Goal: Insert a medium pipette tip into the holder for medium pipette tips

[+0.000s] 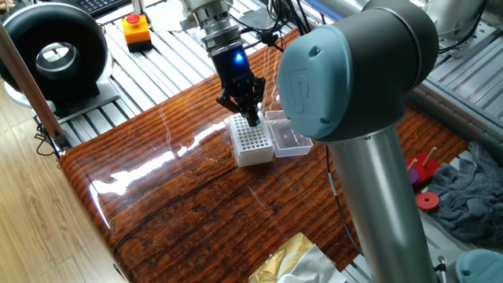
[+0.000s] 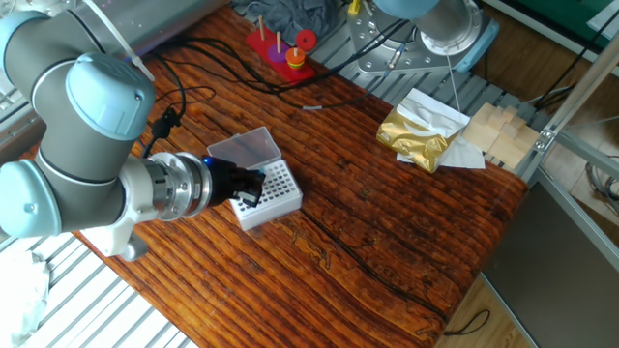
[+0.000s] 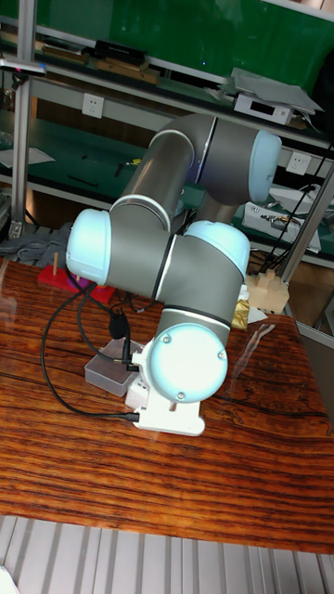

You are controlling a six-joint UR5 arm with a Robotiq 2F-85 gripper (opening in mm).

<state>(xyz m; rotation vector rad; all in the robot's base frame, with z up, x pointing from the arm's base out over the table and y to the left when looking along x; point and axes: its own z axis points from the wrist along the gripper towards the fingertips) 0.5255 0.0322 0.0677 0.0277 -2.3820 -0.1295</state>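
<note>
The holder for medium pipette tips [image 1: 253,143] is a small white box with a grid of holes on top, standing on the wooden table [image 1: 181,204]. Its clear lid [image 1: 289,135] lies open beside it. My gripper [image 1: 252,119] points down at the far edge of the grid with its black fingers pinched shut. In the other fixed view the gripper [image 2: 253,188] overlaps the holder's [image 2: 276,195] near corner beside the lid [image 2: 247,148]. The medium pipette tip is too small to make out between the fingers. In the tall view the arm hides most of the holder; the lid [image 3: 105,372] and a corner of the holder show.
A red stand with pegs [image 2: 280,50] sits at the table's far edge, with black cables [image 2: 208,60] trailing nearby. A small pale tag is attached to a black cable on the wood. A gold foil bag [image 2: 418,135] and wooden blocks [image 2: 498,130] lie to the right.
</note>
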